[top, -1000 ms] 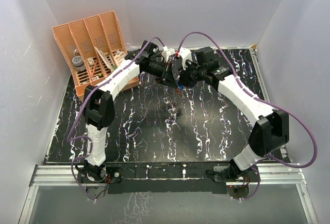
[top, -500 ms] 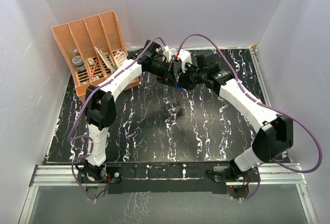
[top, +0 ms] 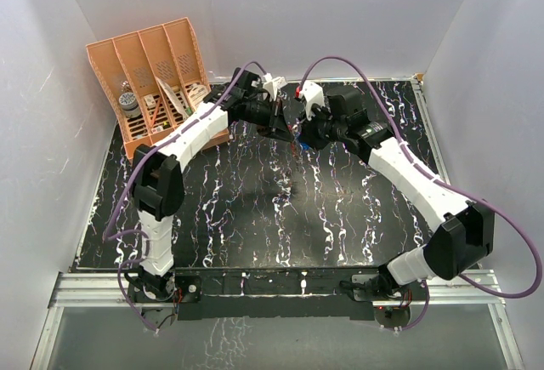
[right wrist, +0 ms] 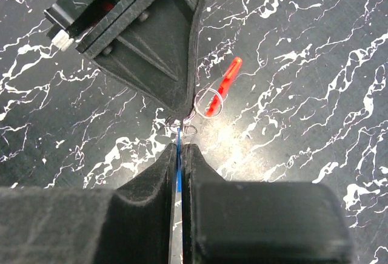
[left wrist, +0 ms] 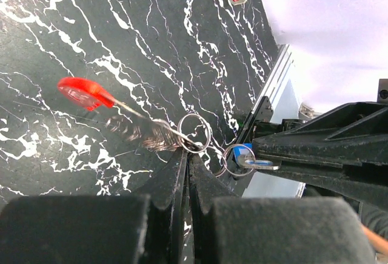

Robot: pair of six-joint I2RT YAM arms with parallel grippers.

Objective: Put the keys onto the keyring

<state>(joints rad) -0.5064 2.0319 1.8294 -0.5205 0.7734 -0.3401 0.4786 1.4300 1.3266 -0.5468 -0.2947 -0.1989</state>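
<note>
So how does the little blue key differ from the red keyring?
The keyring is red and silver; the key has a blue head. The keyring is much bigger; the key is tiny. The keyring sticks out from the left gripper, pinched at its wire-ring end; the key sits almost hidden in the right gripper. Both are held in shut grippers, close together.

Tiny blue-headed key [left wrist: 245, 154] aloft, near dangling, blurred red-silver keyring [left wrist: 85, 92]
</note>
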